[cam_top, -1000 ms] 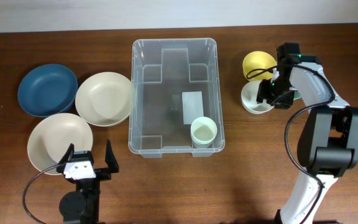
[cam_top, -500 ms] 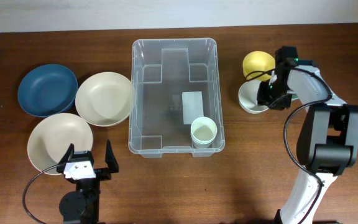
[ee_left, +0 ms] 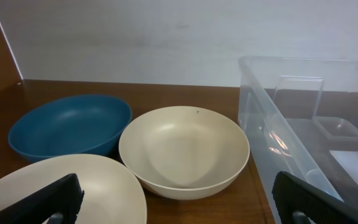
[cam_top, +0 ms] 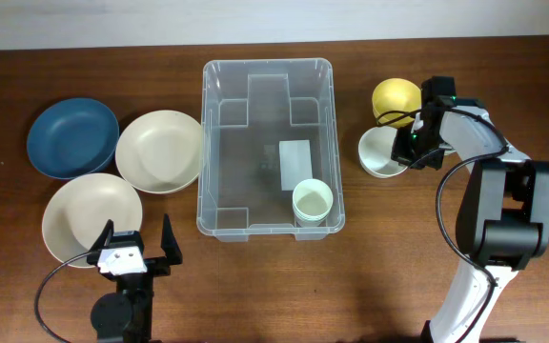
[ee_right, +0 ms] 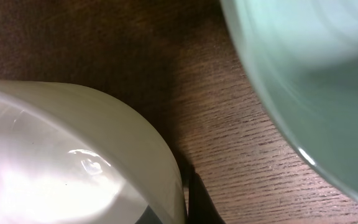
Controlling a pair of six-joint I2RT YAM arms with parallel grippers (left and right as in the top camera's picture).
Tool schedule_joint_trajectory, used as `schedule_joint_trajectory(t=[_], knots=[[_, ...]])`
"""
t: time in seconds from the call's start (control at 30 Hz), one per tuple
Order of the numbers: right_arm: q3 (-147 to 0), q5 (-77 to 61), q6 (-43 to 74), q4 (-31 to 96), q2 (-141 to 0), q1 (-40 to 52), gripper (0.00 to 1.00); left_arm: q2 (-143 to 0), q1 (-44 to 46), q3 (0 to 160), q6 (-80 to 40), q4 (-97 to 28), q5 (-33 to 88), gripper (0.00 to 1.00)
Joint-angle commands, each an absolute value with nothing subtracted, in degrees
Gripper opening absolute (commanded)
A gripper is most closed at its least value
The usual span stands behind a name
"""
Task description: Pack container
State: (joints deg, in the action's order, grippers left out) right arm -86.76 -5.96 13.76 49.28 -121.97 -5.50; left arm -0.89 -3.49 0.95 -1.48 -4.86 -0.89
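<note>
Nearest the viewer, to the near left of the container (cam_top: 268,64), the left tool (cam_top: 135,234) is held well above the table (cam_top: 379,286) with its jaws spread wide apart and nothing between them. Just beyond it, left of the container's near corner, a large cream bowl (cam_top: 79,217) is seen. The container itself, clear and rectangular, is set upright at the middle of the table. A pale green cup (cam_top: 312,201) is stood upright inside it at the near right corner, and a white label (cam_top: 294,154) is seen on its base just beyond that cup. Close against the container's left wall a second cream bowl (cam_top: 160,151) is placed, and a blue bowl (cam_top: 72,139) lies further left of it, the two rims nearly touching. To the right of the container, apart from its wall, a small white bowl (cam_top: 377,152) is gripped at its right rim by the right tool (cam_top: 412,151), whose jaws are closed together on that rim. In the right wrist view a pale green dish (ee_right: 303,74) is seen close beside that bowl. Furthest back on the container's right, a yellow bowl (cam_top: 396,97) is set just behind the white one.
</note>
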Motion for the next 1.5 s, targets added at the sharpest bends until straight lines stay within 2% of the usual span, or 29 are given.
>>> schedule_joint_trajectory(t=[0.0, 0.3, 0.87, 1.13, 1.17, 1.2, 1.23, 1.37, 1.4, 1.47], knots=[[-85.08, -4.34, 13.82, 50.7, -123.13, -5.28, 0.04, -0.4, -3.14, 0.51, -0.73, -4.73, -1.28, 1.0], [-89.56, -4.32, 12.51, 55.75, -117.58, -5.28, 0.04, -0.4, -3.14, 0.51, -0.73, -4.73, -1.3, 1.0], [-91.74, -3.77, 9.85, 57.84, -93.23, -5.28, 0.04, -0.4, -3.14, 0.51, -0.73, -4.73, -1.28, 1.0], [-91.72, 8.4, 9.93, 56.95, -92.86, -5.85, 0.05, -0.4, -3.14, 0.51, -0.73, -4.73, -1.28, 1.0], [-91.72, 9.13, 9.91, 56.51, -92.95, -6.24, 0.09, -0.4, -3.14, 0.51, -0.73, -4.73, -1.28, 1.0], [-91.72, 9.8, 9.93, 55.88, -93.06, -6.9, 0.29, -0.4, -3.14, 0.51, -0.73, -4.73, -1.28, 1.0], [-91.72, 9.78, 9.93, 55.4, -93.17, -7.53, 0.4, -0.4, -3.14, 0.51, -0.73, -4.73, -1.3, 1.0], [-91.66, 9.72, 11.07, 54.39, -94.35, -11.2, 0.61, -0.4, -3.14, 0.51, -0.73, -4.73, -1.28, 1.0], [-91.64, 9.67, 11.88, 54.39, -95.2, -12.53, 0.65, -0.4, -3.14, 0.51, -0.73, -4.73, -1.28, 1.0], [-91.5, 9.47, 12.56, 54.19, -96.82, -14.44, 0.65, -0.4, -3.14, 0.51, -0.73, -4.73, -1.28, 1.0]])
